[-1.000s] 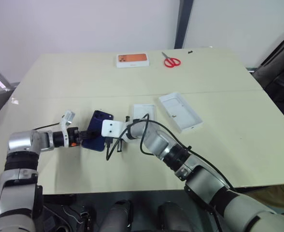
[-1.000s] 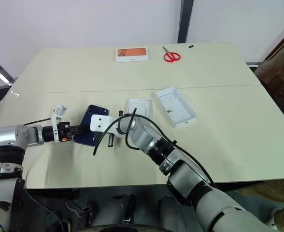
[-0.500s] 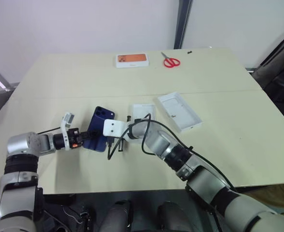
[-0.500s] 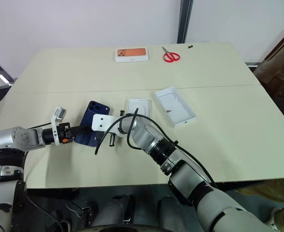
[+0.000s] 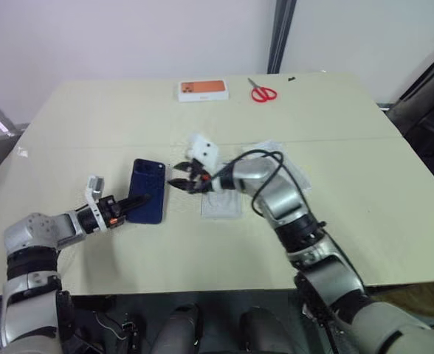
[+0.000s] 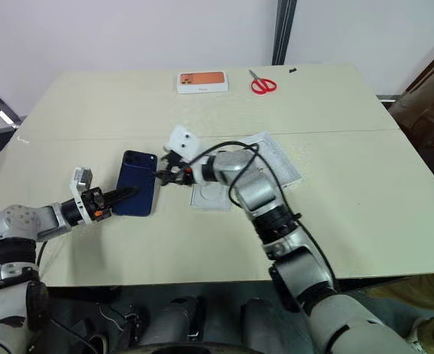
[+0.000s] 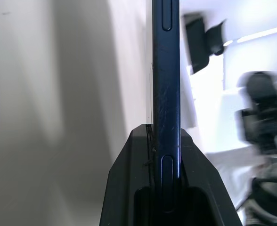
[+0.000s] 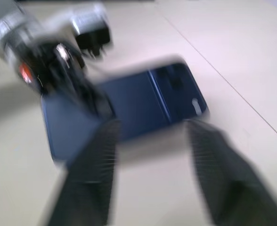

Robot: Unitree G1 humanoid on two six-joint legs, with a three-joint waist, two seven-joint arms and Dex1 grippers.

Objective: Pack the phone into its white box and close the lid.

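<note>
Phone (image 5: pixel 146 200) is pinched by its left edge in the left gripper (image 5: pixel 132 205) over the table (image 5: pixel 364 155), while the right gripper (image 5: pixel 181 182) hangs spread and empty just beside its far corner.

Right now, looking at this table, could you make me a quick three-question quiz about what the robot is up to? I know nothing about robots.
1. True or false: the left gripper is shut on the phone.
2. Which best describes the right gripper? A) shut on the scissors B) open, holding nothing, just right of the phone C) shut on the lid
3. What two things lie at the far edge of the table?

Key
1. True; the left wrist view shows its fingers clamping the phone's edge.
2. B
3. An orange-topped box and red scissors.
</note>
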